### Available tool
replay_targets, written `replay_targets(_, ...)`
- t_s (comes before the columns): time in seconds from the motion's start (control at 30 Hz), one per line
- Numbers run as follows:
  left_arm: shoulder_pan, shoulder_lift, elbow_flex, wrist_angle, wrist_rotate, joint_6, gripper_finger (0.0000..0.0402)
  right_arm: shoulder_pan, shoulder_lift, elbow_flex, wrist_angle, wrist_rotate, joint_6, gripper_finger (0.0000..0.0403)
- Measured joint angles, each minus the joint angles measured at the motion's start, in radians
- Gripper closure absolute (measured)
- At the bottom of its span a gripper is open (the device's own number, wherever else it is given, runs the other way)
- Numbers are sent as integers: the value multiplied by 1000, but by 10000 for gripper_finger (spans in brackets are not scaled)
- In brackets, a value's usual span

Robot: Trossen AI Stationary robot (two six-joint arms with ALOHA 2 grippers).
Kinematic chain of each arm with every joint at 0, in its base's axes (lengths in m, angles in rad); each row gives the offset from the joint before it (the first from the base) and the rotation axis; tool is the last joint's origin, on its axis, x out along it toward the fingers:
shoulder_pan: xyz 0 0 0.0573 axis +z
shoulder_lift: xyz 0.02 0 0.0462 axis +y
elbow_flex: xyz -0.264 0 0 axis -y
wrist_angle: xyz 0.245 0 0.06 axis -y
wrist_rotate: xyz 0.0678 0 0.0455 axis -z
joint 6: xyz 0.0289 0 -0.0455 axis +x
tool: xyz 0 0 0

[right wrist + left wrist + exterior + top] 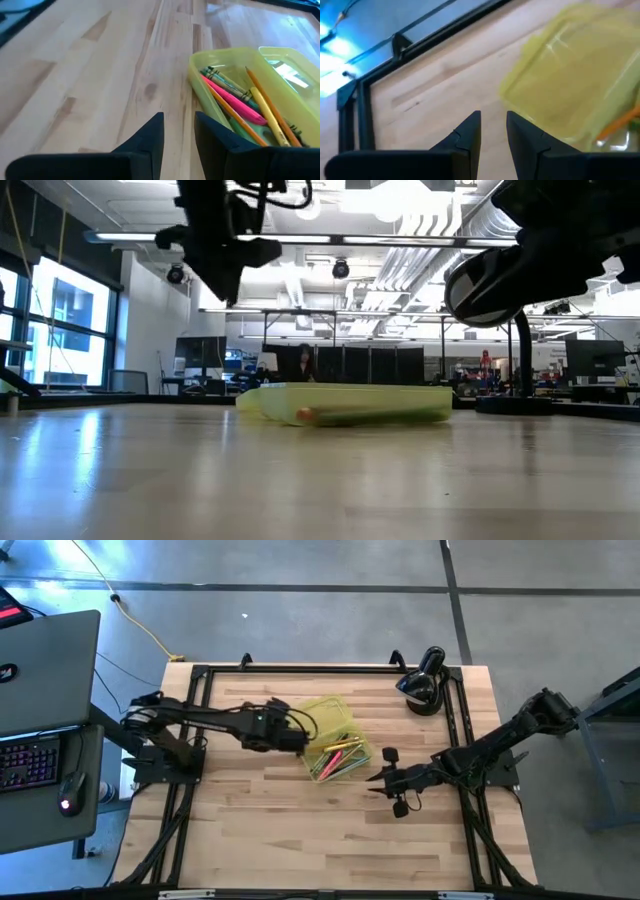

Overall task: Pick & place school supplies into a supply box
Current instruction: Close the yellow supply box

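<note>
Now my left gripper (pixel 300 740) hangs with narrow, empty jaws beside the supply box (pixel 335 735), pens (pixel 235 102) already inside, my right gripper (pixel 378 780) likewise, so drawing my arms back looks next.

Open-plan lab or office hall, exposed ceiling ducts (pixel 440 225), monitors (pixel 595 360), concrete floor (pixel 300 600), laptop (pixel 45 665)

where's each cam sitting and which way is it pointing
high: overhead, straight down on the table; both arms, supply box between.
low: table height, level toward the room; arms come in from above the box.
left wrist: past the open left claw at the box.
right wrist: past the open right claw at pens in the box.
Shared: every view shows the box.
</note>
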Motion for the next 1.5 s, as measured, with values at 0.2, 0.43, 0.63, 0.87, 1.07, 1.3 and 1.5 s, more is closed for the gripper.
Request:
replay_targets(0.2,2,4,-111,51,44,-81,294,0,0,0,8,14,109,316)
replay_targets(0.43,49,-26,-294,160,152,-176,388,27,0,0,-9,70,269,316)
replay_targets(0.63,134,-123,-452,510,220,-58,347,81,0,0,-18,94,326,316)
replay_targets(0.87,275,-149,-624,821,262,7,369,147,0,0,-45,181,430,316)
replay_targets(1.07,332,-135,-728,1160,282,21,385,163,0,-6,-81,216,387,316)
replay_targets(1.3,401,-135,-733,1190,296,73,370,152,0,-141,174,221,389,316)
replay_targets(1.5,505,-115,-733,1290,377,177,385,100,0,-278,488,271,397,329)
